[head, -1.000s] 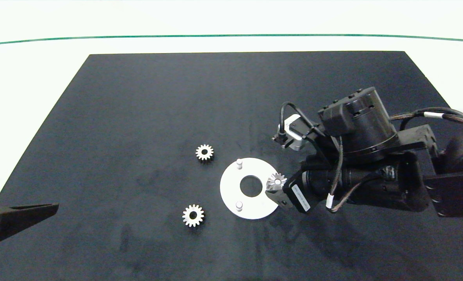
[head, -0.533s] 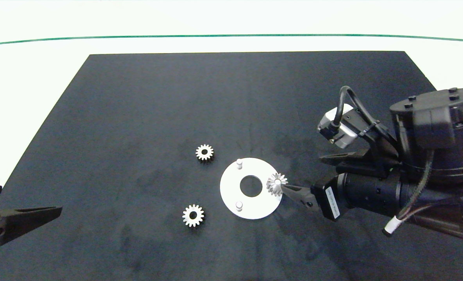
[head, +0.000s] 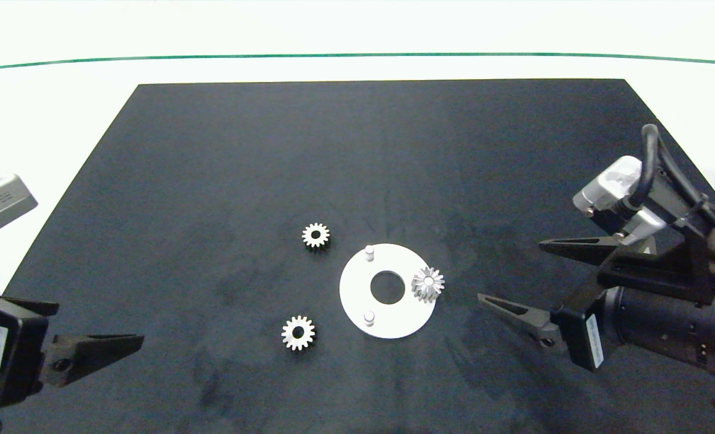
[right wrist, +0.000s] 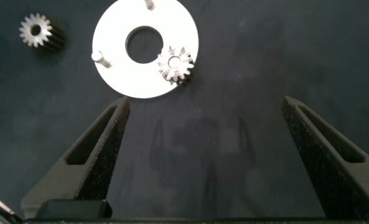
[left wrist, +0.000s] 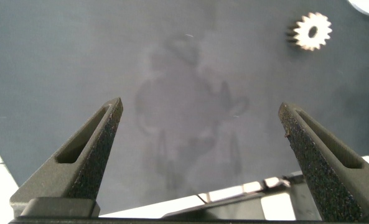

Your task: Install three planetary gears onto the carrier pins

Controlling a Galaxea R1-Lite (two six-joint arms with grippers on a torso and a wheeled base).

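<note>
A: Head view first: why does one gear sit on the white disc while the other two lie on the mat?

B: That one is seated on a carrier pin at the disc's edge nearest the right arm, the pin's white tip showing through its bore. The two bare pins stand free for the rest. One loose gear lies flat near the disc on its far-left side, the other loose gear near it on the near-left side, both apart from it.

A: And the grippers?

B: The right gripper hangs beside the disc, clear of it, its fingers spread wide and holding nothing, which suits a release just made. The left gripper hangs well above the mat's near-left corner, fingers equally wide and empty; the nearer loose gear shows in its wrist view, so it looks placed to fetch that one.

A: The surface?

B: A black mat covers a white tabletop, with a thin green line running across the far side.
</note>
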